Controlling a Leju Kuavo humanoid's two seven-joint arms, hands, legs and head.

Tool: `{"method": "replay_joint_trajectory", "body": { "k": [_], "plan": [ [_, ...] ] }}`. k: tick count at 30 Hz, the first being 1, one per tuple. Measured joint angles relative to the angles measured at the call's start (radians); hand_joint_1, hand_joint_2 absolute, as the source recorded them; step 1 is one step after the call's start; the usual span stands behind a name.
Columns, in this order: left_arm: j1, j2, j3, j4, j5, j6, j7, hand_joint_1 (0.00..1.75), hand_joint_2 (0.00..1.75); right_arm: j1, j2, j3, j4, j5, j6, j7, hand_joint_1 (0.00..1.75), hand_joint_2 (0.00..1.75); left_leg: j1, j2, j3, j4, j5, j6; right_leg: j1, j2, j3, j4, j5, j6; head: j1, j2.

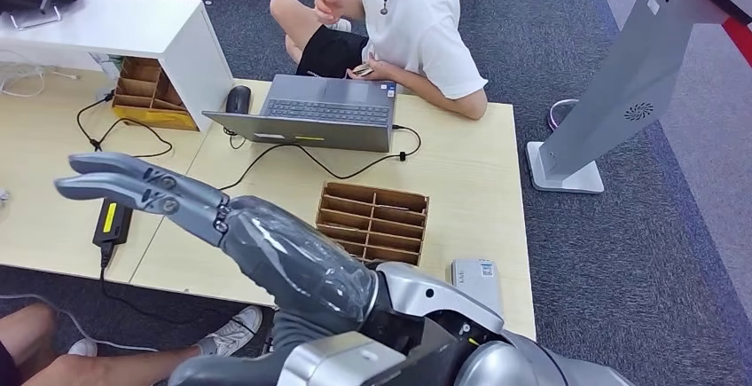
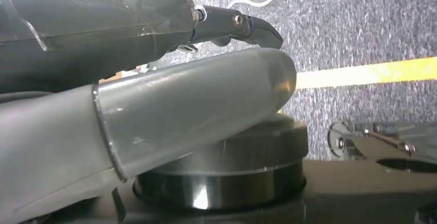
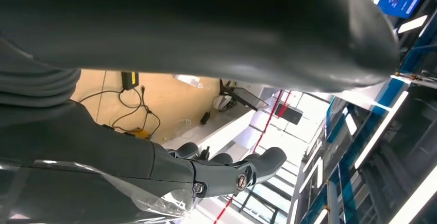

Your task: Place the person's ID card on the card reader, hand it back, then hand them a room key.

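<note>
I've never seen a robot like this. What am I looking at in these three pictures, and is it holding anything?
It is a humanoid robot. The wide picture is from its head, looking down at a wooden table. Its right hand reaches out over the table with fingers straight, holding nothing. The other two pictures come from cameras at its wrists, so they look tilted. The left hand hangs over the carpet, apparently holding nothing too. On the table lie a laptop, a mouse, a wooden divided tray and a small grey box, likely the card reader. A person sits opposite.
</note>
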Motion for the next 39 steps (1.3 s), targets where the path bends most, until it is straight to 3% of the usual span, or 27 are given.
{"method": "replay_joint_trajectory", "body": {
  "k": [6, 10, 12, 19, 25, 34, 38, 39],
  "plan": [
    [0.006, 0.01, 0.0, -0.036, 0.038, 0.005, 0.017, 0.0, 0.0, -0.014, 0.019, 0.026, 0.012, -0.006, 0.01, -0.007, 0.0, 0.0, 0.0, 0.0, 0.0, 0.0, 0.0, 0.0, 0.0, 0.001, 0.0, 0.0, 0.0, 0.0, 0.0, 0.0],
    [0.01, 0.054, -0.029, -0.131, 0.134, 0.021, 0.079, 0.0, 0.0, -0.018, 0.018, 0.062, 0.02, 0.035, -0.01, 0.007, 0.0, 0.0, 0.0, 0.0, 0.0, 0.0, 0.0, 0.0, 0.0, 0.001, 0.0, 0.0, 0.0, 0.0, 0.0, 0.0],
    [0.011, 0.068, -0.04, -0.157, 0.142, 0.021, 0.047, 0.0, 0.0, -0.017, 0.007, 0.068, 0.021, 0.074, -0.018, 0.025, 0.0, 0.0, 0.0, 0.0, 0.001, 0.0, 0.0, 0.0, 0.0, 0.001, 0.0, 0.0, 0.0, 0.0, 0.0, 0.0],
    [-0.007, 0.074, -0.1, -0.127, 0.094, -0.016, -0.139, 0.0, 0.0, 0.089, -0.11, 0.045, 0.03, 0.33, -0.108, 0.016, 0.0, 0.0, -0.001, 0.001, 0.001, 0.0, 0.0, 0.0, -0.001, 0.001, 0.0, 0.0, 0.0, 0.0, 0.0, 0.0],
    [-0.02, 0.078, -0.144, -0.078, 0.074, -0.034, -0.157, 0.0, 0.0, 0.161, -0.183, 0.03, 0.043, 0.408, -0.139, 0.027, 0.0, 0.0, -0.001, 0.001, 0.001, 0.001, 0.0, 0.0, -0.001, 0.001, -0.001, 0.0, 0.0, 0.0, 0.0, 0.0],
    [-0.029, 0.078, -0.18, -0.043, 0.04, -0.046, -0.154, 0.0, 0.0, 0.232, -0.228, 0.016, 0.11, 0.574, -0.162, 0.025, 0.0, 0.0, 0.0, 0.001, 0.0, 0.0, 0.0, 0.0, 0.0, 0.001, -0.001, 0.0, 0.0, 0.0, 0.0, 0.0],
    [-0.032, 0.079, -0.197, -0.035, 0.021, -0.054, -0.143, 0.0, 0.0, 0.284, -0.248, -0.007, 0.162, 0.668, -0.193, 0.024, 0.0, 1.75, 0.0, 0.001, 0.0, 0.001, 0.0, 0.0, -0.001, 0.001, 0.0, 0.0, 0.0, 0.0, 0.0, 0.0],
    [-0.032, 0.08, -0.201, -0.033, 0.015, -0.057, -0.141, 0.0, 0.0, 0.299, -0.254, -0.015, 0.177, 0.694, -0.201, 0.026, 0.0, 1.75, 0.0, 0.001, 0.0, 0.001, 0.0, 0.0, -0.001, 0.001, 0.0, 0.0, 0.0, 0.0, 0.0, 0.0]
  ]
}}
